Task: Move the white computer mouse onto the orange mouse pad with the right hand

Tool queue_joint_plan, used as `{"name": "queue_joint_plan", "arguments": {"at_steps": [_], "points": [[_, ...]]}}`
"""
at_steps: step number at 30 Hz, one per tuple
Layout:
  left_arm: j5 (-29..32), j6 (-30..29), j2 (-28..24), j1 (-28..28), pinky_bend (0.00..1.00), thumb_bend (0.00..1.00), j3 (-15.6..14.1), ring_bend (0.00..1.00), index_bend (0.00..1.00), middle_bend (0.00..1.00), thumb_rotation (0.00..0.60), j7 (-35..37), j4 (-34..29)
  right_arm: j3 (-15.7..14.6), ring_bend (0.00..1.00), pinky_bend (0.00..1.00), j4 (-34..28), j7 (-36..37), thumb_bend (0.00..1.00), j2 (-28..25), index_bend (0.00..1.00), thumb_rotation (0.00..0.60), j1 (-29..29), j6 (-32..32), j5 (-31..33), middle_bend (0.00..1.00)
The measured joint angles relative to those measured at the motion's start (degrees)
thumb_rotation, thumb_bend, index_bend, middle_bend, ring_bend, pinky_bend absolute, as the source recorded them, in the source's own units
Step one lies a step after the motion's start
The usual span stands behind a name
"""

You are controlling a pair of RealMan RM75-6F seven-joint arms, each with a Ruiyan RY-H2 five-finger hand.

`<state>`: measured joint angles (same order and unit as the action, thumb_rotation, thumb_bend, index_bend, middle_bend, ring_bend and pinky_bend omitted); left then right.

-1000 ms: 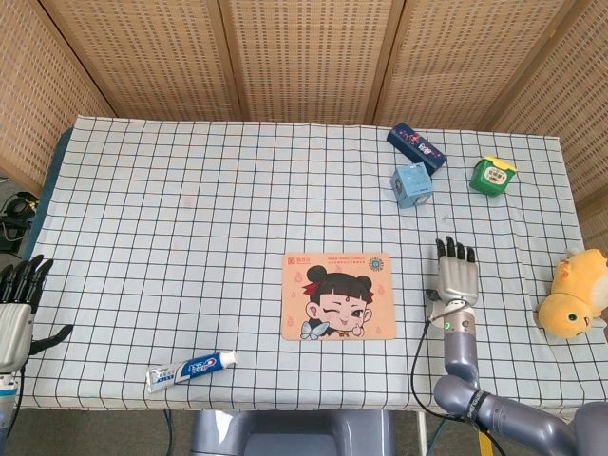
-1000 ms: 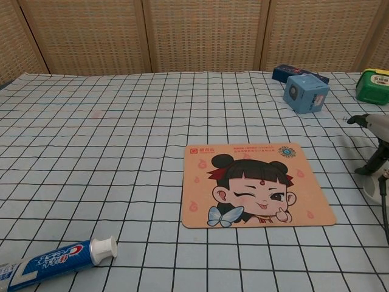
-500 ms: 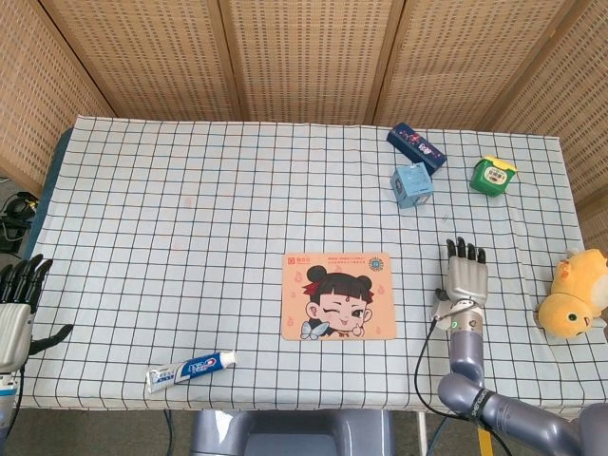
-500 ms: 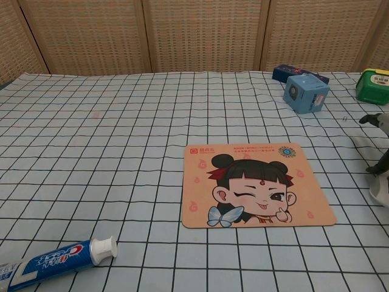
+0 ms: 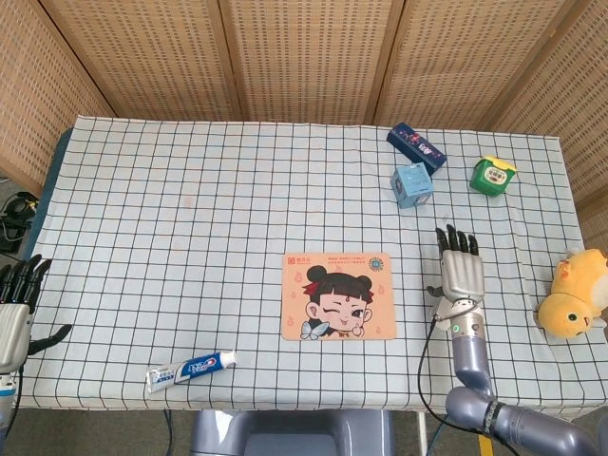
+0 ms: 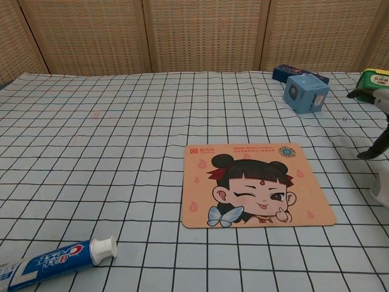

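Counts: 1 checked cloth (image 5: 190, 237) over the table, 1 orange mouse pad (image 5: 337, 295), 1 yellow plush toy (image 5: 573, 294), 1 toothpaste tube (image 5: 190, 370), 1 dark blue box (image 5: 416, 148), 1 light blue box (image 5: 412, 184), 1 green tub (image 5: 493, 175), 2 hands. Right hand (image 5: 461, 274) palm down over cloth, fingers stretched fwd and slightly apart; can't tell if anything sits under the palm. White computer mouse not made out in either view, position unknown. Pad lies just left of right hand, not touching; plush well to its right; both boxes and tub beyond its fingertips; tube far left, nearer left hand (image 5: 11, 318). Left hand at table edge, fingers straight and apart, holding nothing. Vs 0.5 s ago: right hand rose a little; all else unmoved.
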<state>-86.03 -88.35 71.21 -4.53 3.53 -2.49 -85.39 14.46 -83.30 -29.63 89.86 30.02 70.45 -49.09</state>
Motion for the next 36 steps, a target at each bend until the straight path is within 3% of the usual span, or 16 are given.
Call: {"name": "queue_joint_plan", "arguments": {"at_steps": [6,9,15,26,36], "points": [[-0.3,0.1,0.4,-0.1,0.00,0.00,-0.1,0.00,0.00,0.00,0.600,-0.3,0.3,-3.7,0.03,0.04,-2.3,10.0,0.25,-5.7,0.15,0.600,-2.9,4.0,-16.6,0.15],[-0.7,-0.1,0.5,-0.1,0.00,0.00,-0.2,0.00,0.00,0.00,0.600,-0.7,0.4,-6.6,0.03,0.05,-2.6,16.2,0.24,-10.1,0.15,0.600,-4.0,4.4,-24.1,0.14],[-1.4,-0.3,0.7,-0.2,0.00,0.00,-0.6,0.00,0.00,0.00,0.600,-0.7,0.2,-11.8,0.03,0.05,0.2,26.1,0.16,-16.1,0.15,0.600,-5.2,3.0,-33.3,0.10],[-2.3,-0.4,1.0,-0.3,0.00,0.00,-1.0,0.00,0.00,0.00,0.600,-1.4,0.1,-17.4,0.02,0.05,13.3,30.4,0.15,-15.9,0.18,0.600,-4.6,4.8,-48.1,0.10],[-2.5,-0.1,1.2,-0.4,0.00,0.00,-1.2,0.00,0.00,0.00,0.600,-1.2,0.4,-19.7,0.02,0.05,17.0,26.9,0.15,-13.1,0.23,0.600,-2.9,2.2,-51.9,0.10]]}}
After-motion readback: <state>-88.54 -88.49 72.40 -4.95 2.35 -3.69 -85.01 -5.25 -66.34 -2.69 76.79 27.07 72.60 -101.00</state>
